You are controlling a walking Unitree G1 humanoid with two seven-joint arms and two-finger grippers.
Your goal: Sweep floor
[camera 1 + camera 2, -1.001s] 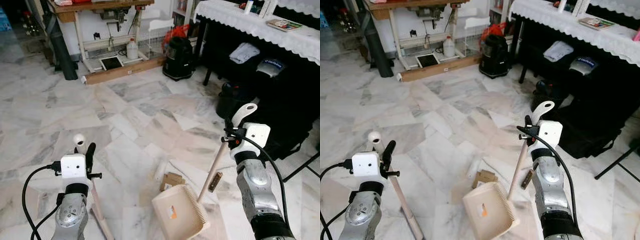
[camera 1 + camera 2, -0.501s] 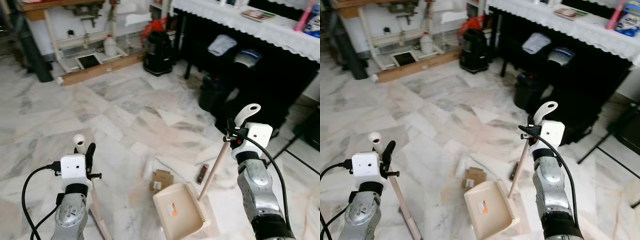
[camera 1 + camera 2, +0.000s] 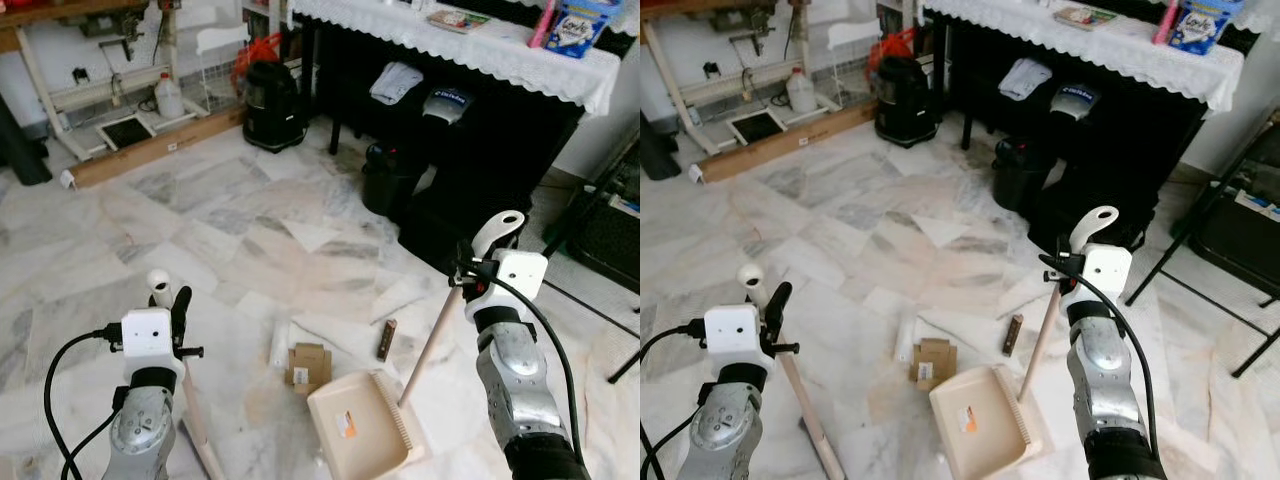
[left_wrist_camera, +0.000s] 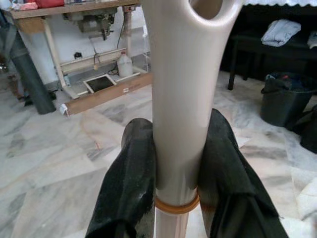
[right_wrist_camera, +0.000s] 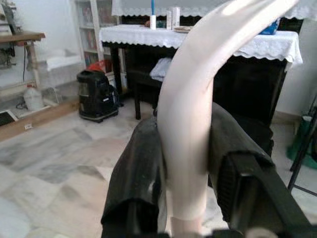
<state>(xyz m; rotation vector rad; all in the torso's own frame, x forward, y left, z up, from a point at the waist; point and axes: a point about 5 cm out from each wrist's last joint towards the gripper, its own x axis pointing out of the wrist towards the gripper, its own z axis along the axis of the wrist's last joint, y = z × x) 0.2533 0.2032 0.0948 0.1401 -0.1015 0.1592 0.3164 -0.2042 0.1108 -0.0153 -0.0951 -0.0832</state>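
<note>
I stand in a lived-in home room: marble floor (image 3: pixel 250 230), a lace-covered piano (image 3: pixel 470 60), a sewing-machine surface (image 3: pixel 90 20), a black vacuum cleaner (image 3: pixel 265 90), and a plastic jug (image 3: pixel 168 97).

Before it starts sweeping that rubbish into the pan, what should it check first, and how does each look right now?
1. Left hand shut on the broom handle: ok.
2. Right hand shut on the dustpan handle: ok.
3. Dustpan resting on the floor with its mouth near the rubbish: ok.
4. Rubbish located: cardboard piece, white roll and small dark bar lie just ahead of the pan: ok.
5. Broom head placed behind the rubbish: cannot tell.
6. Black bin away from the sweep path: ok.
</note>
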